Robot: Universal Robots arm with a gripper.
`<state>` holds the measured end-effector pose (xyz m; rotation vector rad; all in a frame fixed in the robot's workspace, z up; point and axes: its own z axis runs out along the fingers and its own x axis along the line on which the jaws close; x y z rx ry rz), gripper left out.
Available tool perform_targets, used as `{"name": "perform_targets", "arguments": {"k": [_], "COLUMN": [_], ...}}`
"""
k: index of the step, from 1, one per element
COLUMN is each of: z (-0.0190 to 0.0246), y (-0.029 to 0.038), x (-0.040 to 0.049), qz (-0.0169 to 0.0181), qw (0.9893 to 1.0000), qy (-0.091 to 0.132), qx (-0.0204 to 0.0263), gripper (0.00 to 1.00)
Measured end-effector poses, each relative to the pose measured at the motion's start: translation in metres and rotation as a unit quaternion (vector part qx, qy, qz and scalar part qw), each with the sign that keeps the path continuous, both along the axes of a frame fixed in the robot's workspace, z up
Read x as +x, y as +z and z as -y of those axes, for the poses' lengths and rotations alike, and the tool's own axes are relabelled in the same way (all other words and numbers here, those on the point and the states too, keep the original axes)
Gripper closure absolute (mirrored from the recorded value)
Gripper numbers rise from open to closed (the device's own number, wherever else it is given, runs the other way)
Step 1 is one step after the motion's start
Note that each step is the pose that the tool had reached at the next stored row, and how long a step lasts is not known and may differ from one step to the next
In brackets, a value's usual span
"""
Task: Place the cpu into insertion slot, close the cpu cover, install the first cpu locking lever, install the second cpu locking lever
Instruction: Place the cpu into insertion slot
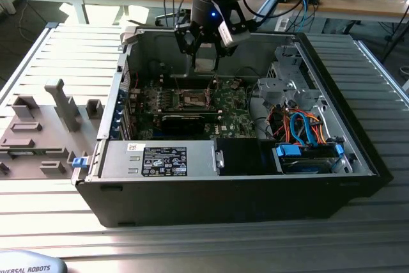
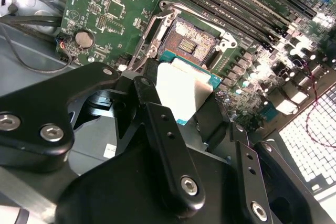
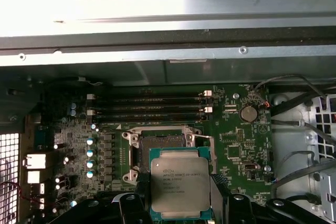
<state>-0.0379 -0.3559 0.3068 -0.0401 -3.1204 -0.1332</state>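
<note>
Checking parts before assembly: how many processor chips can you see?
1: the chip, held by the gripper, hangs above the board near the empty socket. Others may be hidden.

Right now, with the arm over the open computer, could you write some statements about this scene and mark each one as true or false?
1. The gripper holds the cpu. True.
2. The cpu already sits in the insertion slot. False: the slot is empty, and the cpu hangs above the board in the gripper.
3. A round coin battery sits on the green board. True.
4. All cables at the exterior view's right are black. False: orange and blue cables lie there.
</note>
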Motion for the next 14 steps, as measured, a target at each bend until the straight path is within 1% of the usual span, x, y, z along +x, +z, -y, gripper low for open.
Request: {"name": "perform_targets", "arguments": {"k": [14], "z": [0.0000], "y": [-0.0032], "x": [0.0000], "qz": [0.0000], "qw": [1.0000], "qy": [0.000], "qx": [0.0000], "gripper": [0.46]}}
